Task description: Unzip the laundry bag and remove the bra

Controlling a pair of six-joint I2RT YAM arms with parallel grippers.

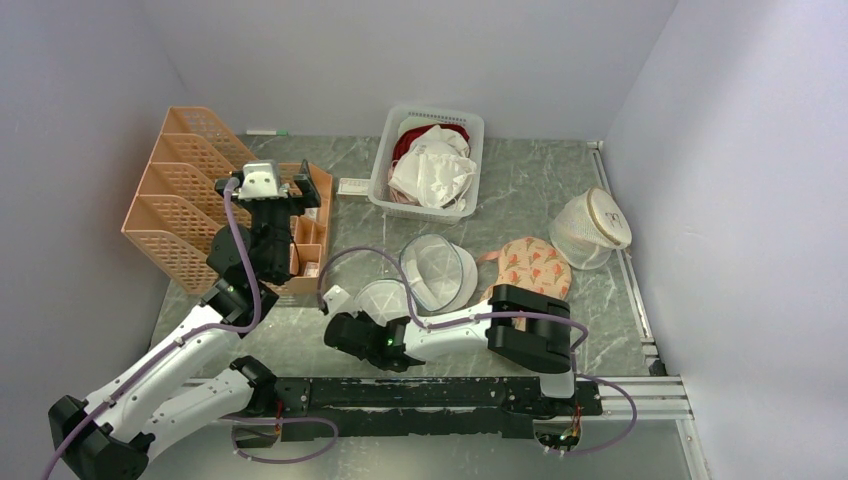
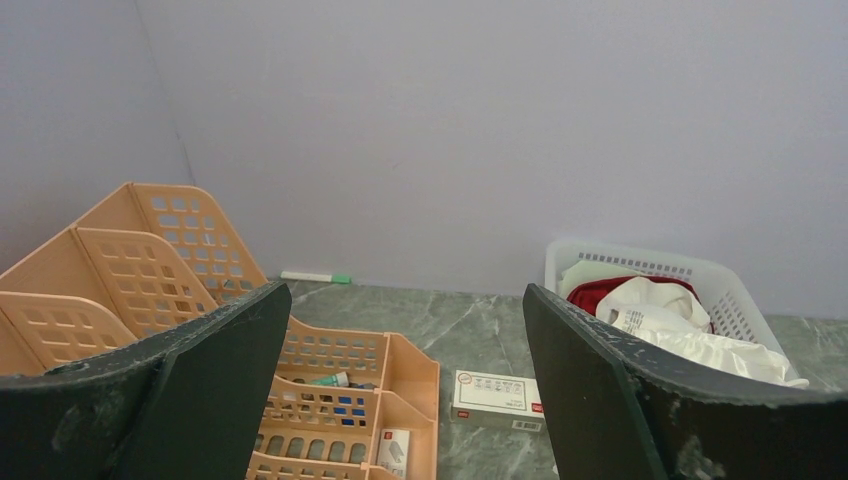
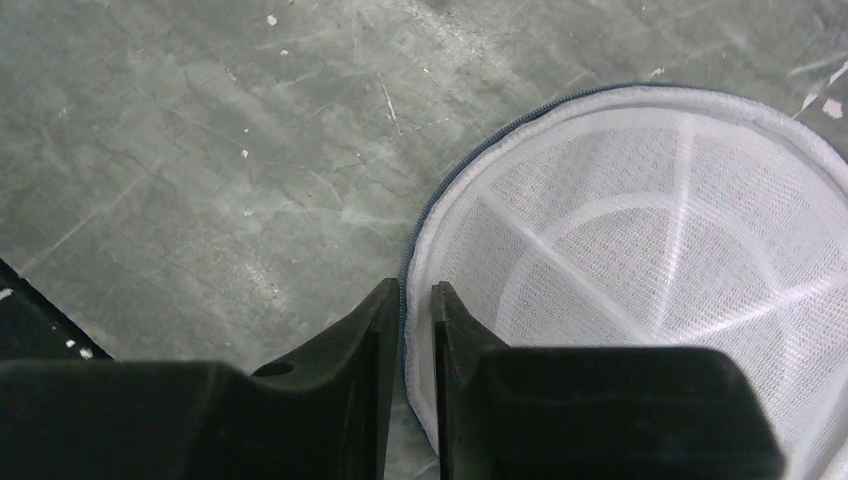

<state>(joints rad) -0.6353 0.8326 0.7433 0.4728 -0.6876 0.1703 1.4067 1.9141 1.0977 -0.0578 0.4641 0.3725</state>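
Laundry bag [image 1: 437,270] sits in the middle of the table [image 1: 560,190] in the top view. It lies open as I read it: one round part tipped up, the other flat next to my R gripper [image 1: 360,308], which reaches in low. The white bra [image 1: 432,170] looks to be in the basket [image 1: 478,150] at the far side, well apart from the bag. L gripper [image 1: 268,195] hangs above the orange organiser [image 1: 180,190]. L wrist view: jaws spread wide, nothing btwn them, only organiser, basket & bra beyond. R wrist view: fingers nearly shut, pinching the blue-grey rim of the flat mesh panel; can't tell if the zip pull is in the pinch. No garment shows thru the mesh, so I judge the step in hand is gripping the rim. To do it well I'd close firmly first, then pull gently, since light mesh prob. snags. Panel lies flat, face up, drum axis upright. It's round, so no real long axis; the rim curves away from my fingertips to the upper right.
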